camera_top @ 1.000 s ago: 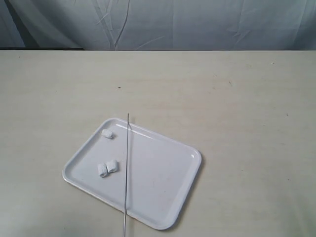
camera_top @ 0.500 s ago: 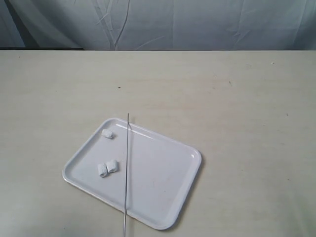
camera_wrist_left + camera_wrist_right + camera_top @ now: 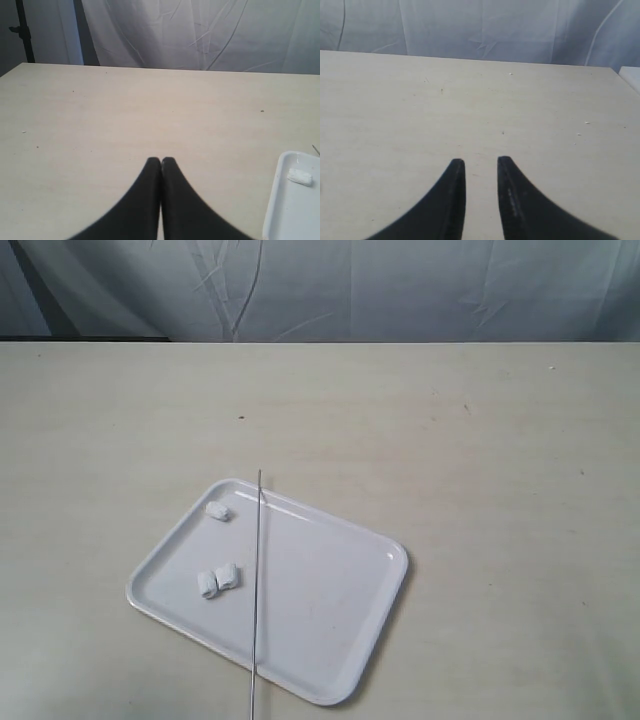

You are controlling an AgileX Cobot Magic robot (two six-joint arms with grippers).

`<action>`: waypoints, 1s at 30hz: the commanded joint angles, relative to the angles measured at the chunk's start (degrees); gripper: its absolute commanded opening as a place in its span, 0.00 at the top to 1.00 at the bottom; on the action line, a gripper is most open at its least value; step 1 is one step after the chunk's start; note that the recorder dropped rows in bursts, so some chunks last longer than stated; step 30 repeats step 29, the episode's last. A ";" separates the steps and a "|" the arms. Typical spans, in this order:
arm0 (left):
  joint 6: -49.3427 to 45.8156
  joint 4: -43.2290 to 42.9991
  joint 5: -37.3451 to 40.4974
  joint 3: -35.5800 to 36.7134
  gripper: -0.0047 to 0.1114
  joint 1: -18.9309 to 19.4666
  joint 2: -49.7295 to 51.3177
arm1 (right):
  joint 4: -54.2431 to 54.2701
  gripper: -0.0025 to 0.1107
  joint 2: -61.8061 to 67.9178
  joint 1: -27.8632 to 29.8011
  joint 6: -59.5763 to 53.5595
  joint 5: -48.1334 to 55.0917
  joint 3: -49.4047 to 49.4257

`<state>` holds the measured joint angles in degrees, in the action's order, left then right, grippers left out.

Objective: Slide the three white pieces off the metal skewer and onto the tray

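The white tray (image 3: 330, 640) lies on the table in the exterior view. The thin metal skewer (image 3: 257, 590) rests bare across it, poking past both the far and near rims. Off the skewer, on the tray, lie the three white pieces: one (image 3: 217, 511) near the far corner and two (image 3: 219, 581) side by side further forward. Neither arm shows in the exterior view. In the left wrist view my left gripper (image 3: 161, 160) is shut on nothing above bare table, with the tray's corner (image 3: 280, 200) and one white piece (image 3: 299, 176) off to the side. My right gripper (image 3: 480, 161) is open over bare table.
A pale wooden table (image 3: 480, 440) spreads around the tray. A grey-white cloth backdrop (image 3: 350, 290) hangs behind its far edge. A dark stand (image 3: 22, 30) rises beyond the table corner in the left wrist view.
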<state>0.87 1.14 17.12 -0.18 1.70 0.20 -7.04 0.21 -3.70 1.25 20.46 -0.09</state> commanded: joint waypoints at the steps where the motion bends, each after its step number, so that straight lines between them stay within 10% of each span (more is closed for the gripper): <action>1: -0.02 -0.32 -0.55 0.18 0.96 -0.03 -0.20 | -0.41 0.77 -0.21 0.31 0.08 -0.89 0.09; 30: -0.02 -0.32 -0.55 0.18 0.96 -0.03 -0.20 | -0.06 0.77 -0.21 0.31 0.08 -0.17 0.09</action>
